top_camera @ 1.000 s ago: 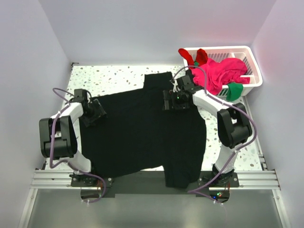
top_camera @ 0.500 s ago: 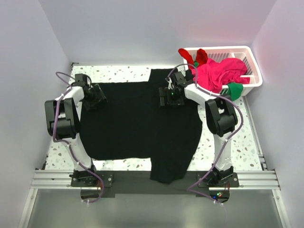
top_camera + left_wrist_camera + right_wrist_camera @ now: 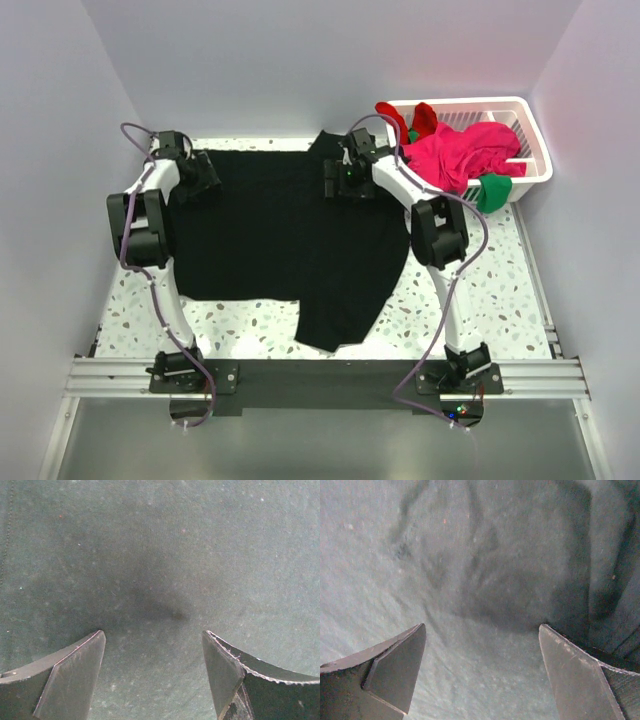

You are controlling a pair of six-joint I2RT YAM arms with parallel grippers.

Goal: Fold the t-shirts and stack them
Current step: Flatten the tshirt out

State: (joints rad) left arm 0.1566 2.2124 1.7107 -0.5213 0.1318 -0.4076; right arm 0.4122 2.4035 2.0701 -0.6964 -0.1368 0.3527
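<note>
A large plain black t-shirt (image 3: 280, 240) lies spread over the speckled table (image 3: 470, 290), with one flap reaching toward the near edge. My left gripper (image 3: 203, 180) is open at the shirt's far left corner. In the left wrist view its jaws (image 3: 154, 632) stand apart over flat black cloth (image 3: 160, 555), with nothing pinched between them. My right gripper (image 3: 338, 184) is open at the shirt's far middle edge. In the right wrist view its jaws (image 3: 482, 626) stand apart over wrinkled black cloth (image 3: 485, 570).
A white slatted basket (image 3: 533, 135) stands at the far right. It holds a magenta-pink shirt (image 3: 465, 150) and a red one (image 3: 420, 118), and a green one (image 3: 492, 192) hangs over its front. Walls close in the table on the left, right and back.
Both arms have stretched toward the far edge. The black shirt has slid away with them, so its lower flap no longer hangs over the near rail.
</note>
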